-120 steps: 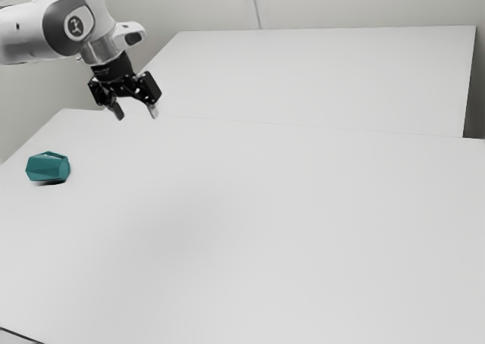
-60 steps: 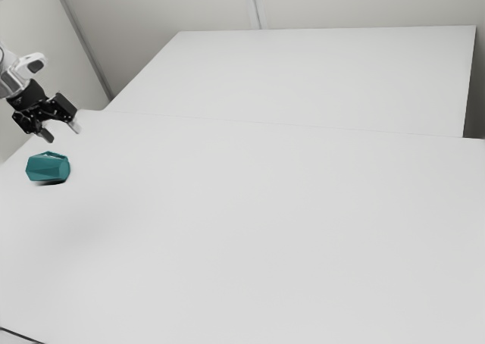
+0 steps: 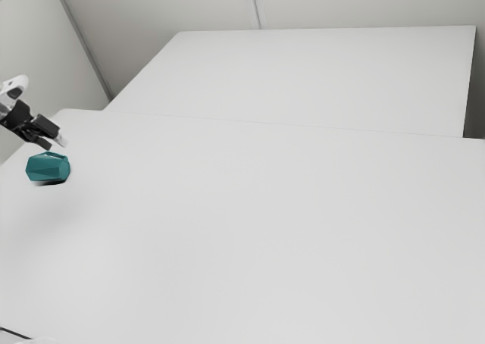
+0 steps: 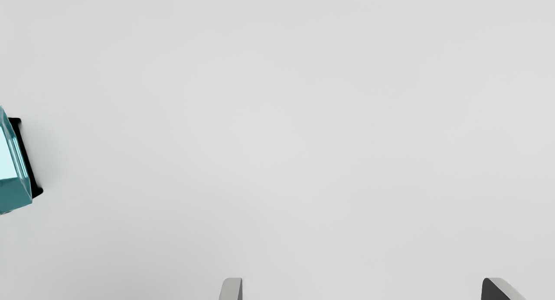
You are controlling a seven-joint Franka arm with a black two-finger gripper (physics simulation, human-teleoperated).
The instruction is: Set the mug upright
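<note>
Over the last sec. my gripper [image 3: 54, 145] has traversed toward the ext. view's left, to near the mug [image 3: 48, 167]. Mug pos. unchanged: on its side near the worktop's [image 3: 265, 230] left edge, approx. by the far-left corner, ext. view. Fingers [image 4: 232, 290] spread, nothing held. Approach looks underway; req'd next: align w/ mug, then grasp and rotate upright.

A side camera looks across the table [image 3: 250, 230]; the closer wrist camera faces down, sharing the mug [image 3: 47, 167].

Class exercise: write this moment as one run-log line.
mug: on its side on table | gripper: open, empty, clear of mug | goal: mug upright, not yet met
</note>
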